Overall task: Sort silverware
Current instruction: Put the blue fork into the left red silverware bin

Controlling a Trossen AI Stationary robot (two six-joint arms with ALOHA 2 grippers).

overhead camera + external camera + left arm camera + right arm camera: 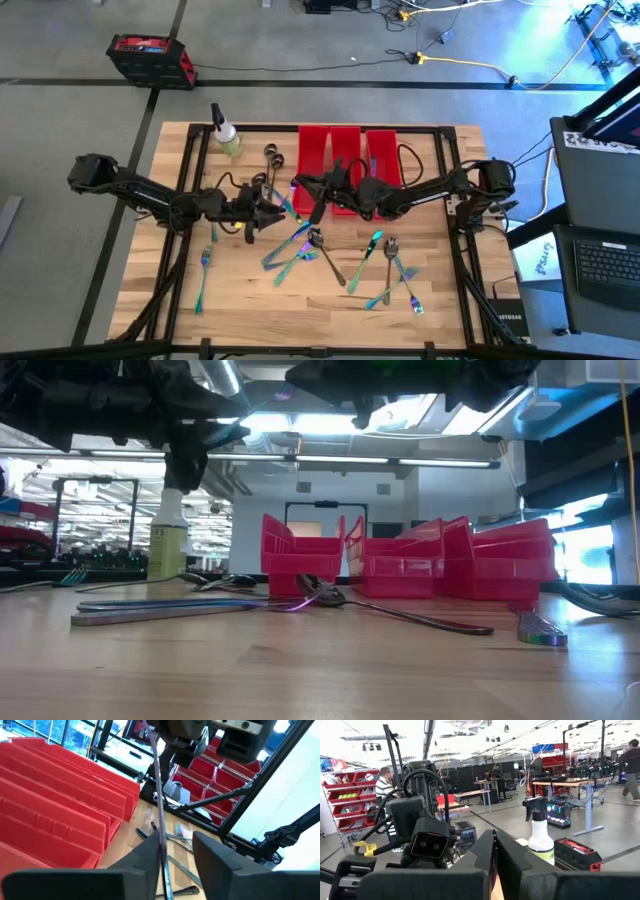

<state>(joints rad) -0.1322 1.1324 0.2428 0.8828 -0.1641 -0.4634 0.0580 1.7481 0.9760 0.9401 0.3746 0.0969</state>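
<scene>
High view: both arms meet over the middle of the wooden table [440, 290], just in front of three red bins [345, 150] that stand side by side at its far edge. The left claw [275, 210] and the right claw [312, 195] hang close together above the wood. In the left wrist view a thin, iridescent piece of silverware [159, 805] runs upright from the right claw down into the gap between the left claw's fingers [150, 857], which sit narrowly apart around it; whether they press it I cannot tell. The right claw is clenched on the piece's upper end.

More silverware lies scattered flat on the table: a crossed heap [300, 250] near the middle, a few pieces [395, 275] to the right, a single fork [203, 275] at the near left, and dark spoons [272, 160] by the bins. A spray bottle [226, 132] stands at the far left.
</scene>
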